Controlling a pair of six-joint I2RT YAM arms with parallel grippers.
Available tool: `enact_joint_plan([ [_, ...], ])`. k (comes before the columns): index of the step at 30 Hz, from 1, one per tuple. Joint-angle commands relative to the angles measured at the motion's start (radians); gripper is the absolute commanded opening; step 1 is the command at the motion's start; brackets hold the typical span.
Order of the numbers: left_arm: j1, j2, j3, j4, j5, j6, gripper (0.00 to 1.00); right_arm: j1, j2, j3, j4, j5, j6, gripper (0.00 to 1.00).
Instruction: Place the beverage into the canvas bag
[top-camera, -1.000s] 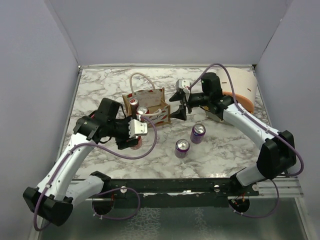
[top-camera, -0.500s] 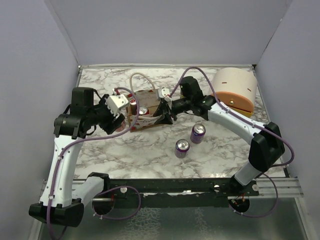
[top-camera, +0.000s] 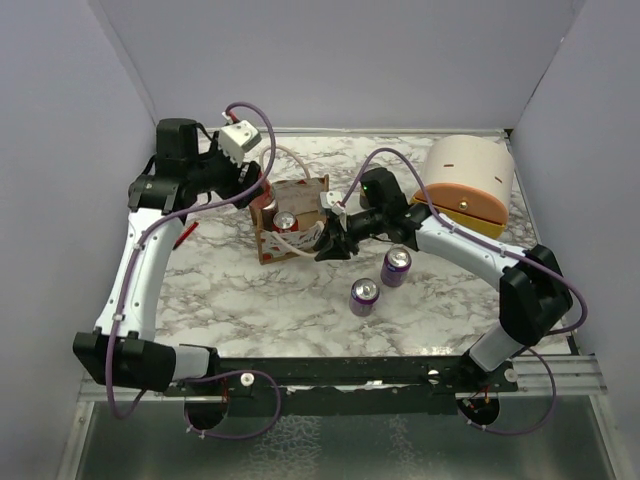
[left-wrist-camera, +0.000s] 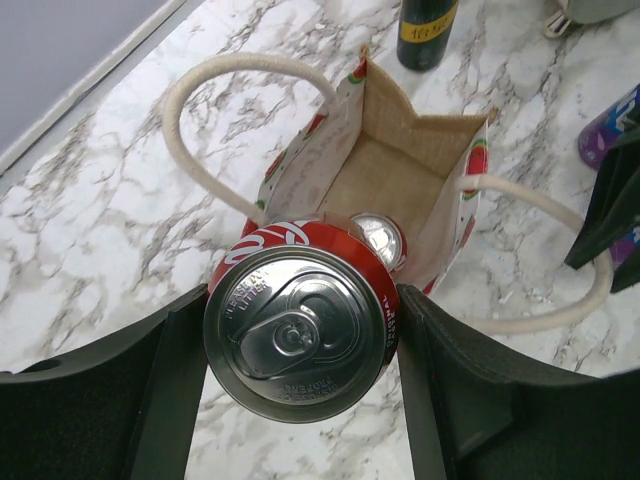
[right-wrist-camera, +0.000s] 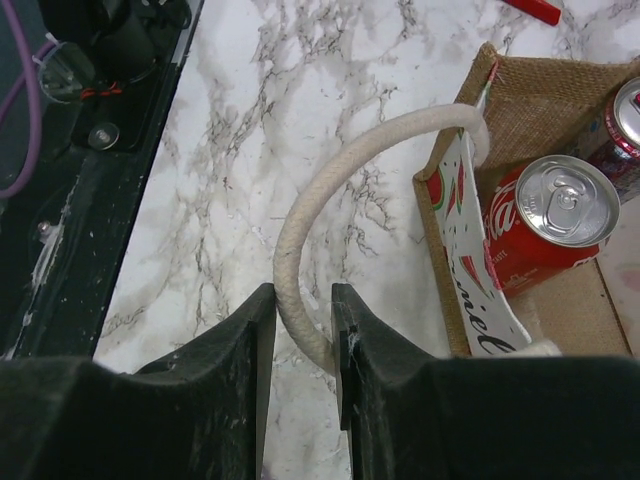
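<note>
1. the left hand (left-wrist-camera: 300, 400) is clamped on the beverage, a red cola can (left-wrist-camera: 300, 335), which it holds steeply tilted over the near end of the canvas bag (left-wrist-camera: 400, 170). the can is not yet inside.
2. the right hand (right-wrist-camera: 300, 312) is pinched together on a rope handle (right-wrist-camera: 300, 240), probably to steady the bag.
3. two other cans (right-wrist-camera: 548, 222) already sit in the bag, partly under the held one. lowered straight down, the held can could land on them and tip or wedge. the free floor is at the far end.
4. the bag is soft and light. a knock on its wall or a hard tug on the rope could fold or topple it.
5. the can is smooth, glossy and round, so it could slip between the hard flat fingers.
6. the lining is coarse tan weave, the side panel is white and printed, the rope is thick, and the marble-patterned counter (top-camera: 230, 300) looks slick.
</note>
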Motion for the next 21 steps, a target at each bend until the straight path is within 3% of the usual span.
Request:
enact_joint_plan([
  [1, -0.015, 0.078, 0.036, 0.211, 0.124, -0.096, 0.00, 0.003, -0.022, -0.018, 0.054, -0.025, 0.022, 0.28],
  [14, -0.209, 0.250, 0.017, 0.364, 0.053, -0.024, 0.00, 0.003, -0.018, -0.048, 0.068, -0.025, 0.023, 0.25],
  [21, -0.220, 0.352, 0.033, 0.358, -0.017, 0.019, 0.00, 0.002, -0.036, -0.069, 0.079, -0.021, 0.018, 0.24],
])
